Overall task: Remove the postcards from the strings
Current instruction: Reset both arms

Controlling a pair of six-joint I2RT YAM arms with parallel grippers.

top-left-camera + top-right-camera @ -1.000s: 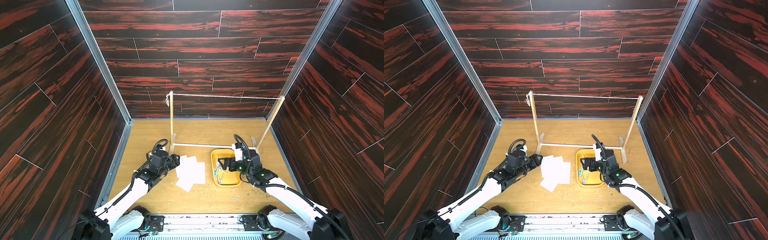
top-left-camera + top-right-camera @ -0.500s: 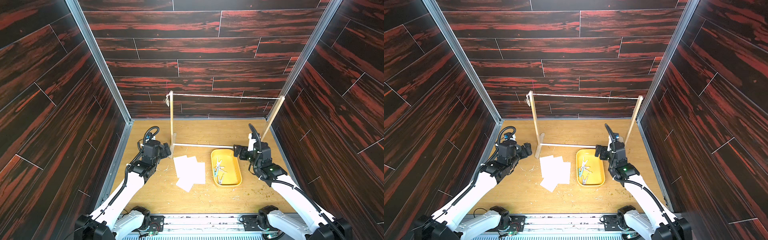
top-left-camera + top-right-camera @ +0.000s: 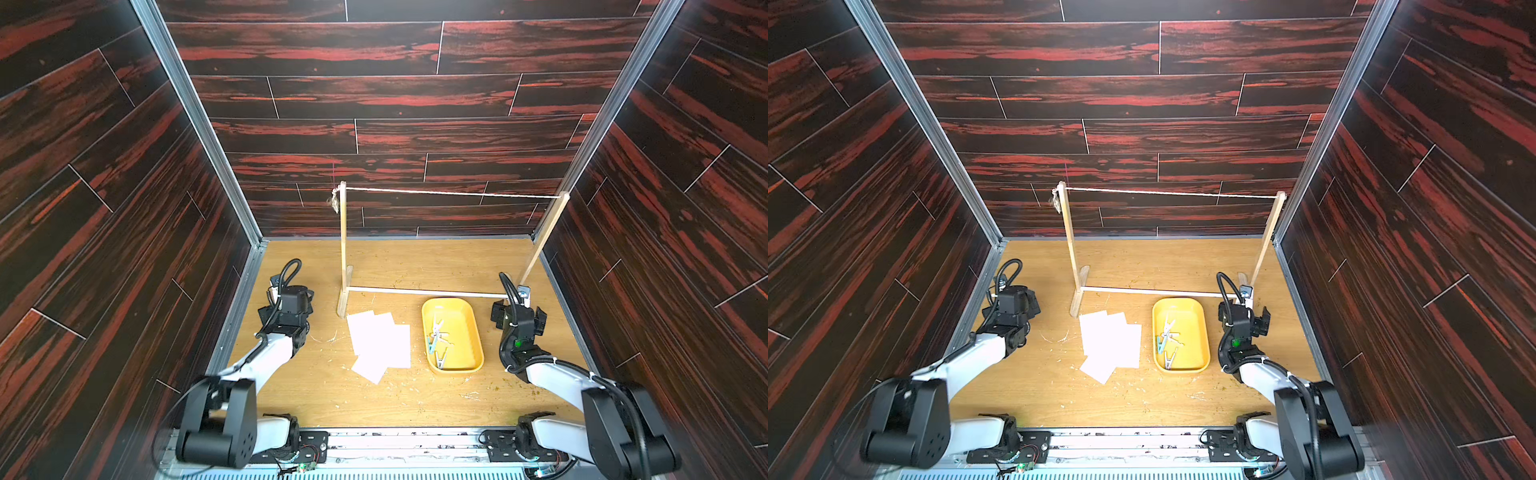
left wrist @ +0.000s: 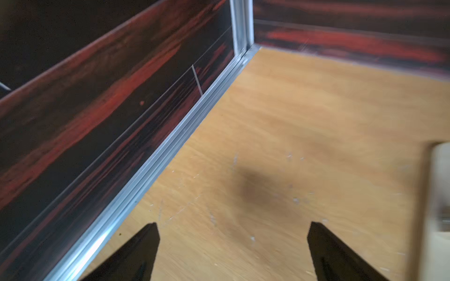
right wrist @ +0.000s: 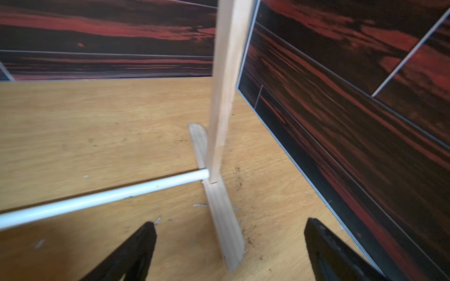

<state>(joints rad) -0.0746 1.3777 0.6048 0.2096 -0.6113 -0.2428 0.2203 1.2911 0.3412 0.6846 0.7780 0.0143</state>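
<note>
Several white postcards lie flat in an overlapping pile on the wooden table, in front of the stand's left foot. The string runs bare between the two wooden posts, with a frayed knot at its left end. My left gripper hangs open over bare table near the left wall, to the left of the pile. My right gripper is open and empty, just in front of the right post's foot.
A yellow tray holding clothespins sits between the pile and my right arm. A white rod joins the stand's feet. The right post rises close ahead of the right gripper. Dark walls enclose both sides.
Both arms have drawn outward: the left gripper left the card pile toward the left wall and opened wider. The right gripper moved off the tray to the right post's foot.
</note>
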